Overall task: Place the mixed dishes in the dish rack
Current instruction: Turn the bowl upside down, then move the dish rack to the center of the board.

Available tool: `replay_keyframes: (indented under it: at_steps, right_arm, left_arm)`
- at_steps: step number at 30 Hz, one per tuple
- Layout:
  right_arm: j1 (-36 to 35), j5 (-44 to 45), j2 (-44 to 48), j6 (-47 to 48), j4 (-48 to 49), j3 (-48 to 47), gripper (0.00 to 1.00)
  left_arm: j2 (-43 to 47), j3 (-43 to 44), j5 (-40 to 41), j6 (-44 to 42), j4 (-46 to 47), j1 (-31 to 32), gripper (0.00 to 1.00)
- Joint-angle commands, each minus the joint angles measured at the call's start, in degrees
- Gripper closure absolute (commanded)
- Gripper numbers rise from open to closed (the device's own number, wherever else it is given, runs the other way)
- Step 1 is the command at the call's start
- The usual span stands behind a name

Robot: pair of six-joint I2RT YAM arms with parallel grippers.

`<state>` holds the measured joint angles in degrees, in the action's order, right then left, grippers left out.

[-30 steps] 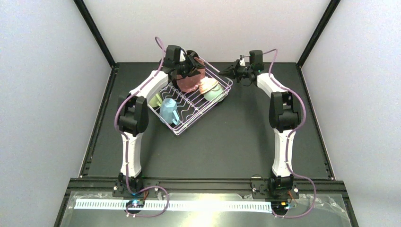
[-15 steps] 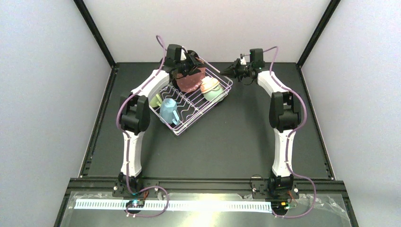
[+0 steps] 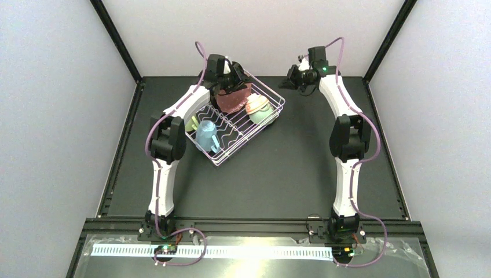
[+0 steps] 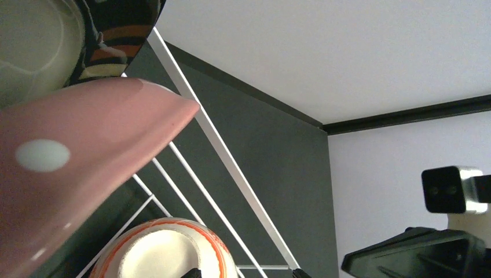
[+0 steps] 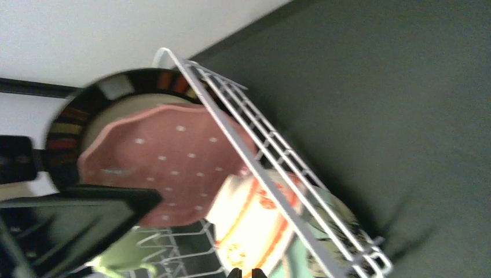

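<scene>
Backing off the loaded dish rack (image 3: 251,134)

From above, my right gripper (image 3: 288,82) has risen and pulled away from the rack's far corner, while my left gripper (image 3: 234,81) has lifted just over the pink speckled plate (image 3: 234,99). That plate stands in the rack, with the bowls (image 3: 257,108) and light blue mug (image 3: 206,138) also inside. In my left wrist view my jaws are spread wide and hold nothing, the plate close beside them. In my right wrist view my fingertips are pressed together and empty. I judge loading nearly finished.
</scene>
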<state>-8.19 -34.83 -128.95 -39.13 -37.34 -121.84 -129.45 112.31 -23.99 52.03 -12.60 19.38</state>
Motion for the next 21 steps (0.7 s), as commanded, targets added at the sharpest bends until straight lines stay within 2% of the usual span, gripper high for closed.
replay_keyframes:
  at_steps: [1,8,12,21]
  right_arm:
    - [-0.03,7.19,1.84,7.81,-7.97,2.38,0.91]
    - [-2.5,13.15,3.0,12.33,-10.48,2.87,0.91]
    - [-3.47,16.3,3.78,13.91,-10.24,3.34,0.91]
    - [-3.48,18.59,3.34,18.01,-9.41,-1.78,0.66]
  left_arm:
    - [-4.11,0.51,1.37,-0.26,-6.24,0.51,0.12]
    - [-5.44,0.54,4.22,-1.11,-7.95,0.58,0.16]
    - [-2.54,-1.94,5.66,-1.72,-8.57,0.67,0.18]
    - [9.41,-6.17,11.07,-4.63,-12.42,0.72,0.14]
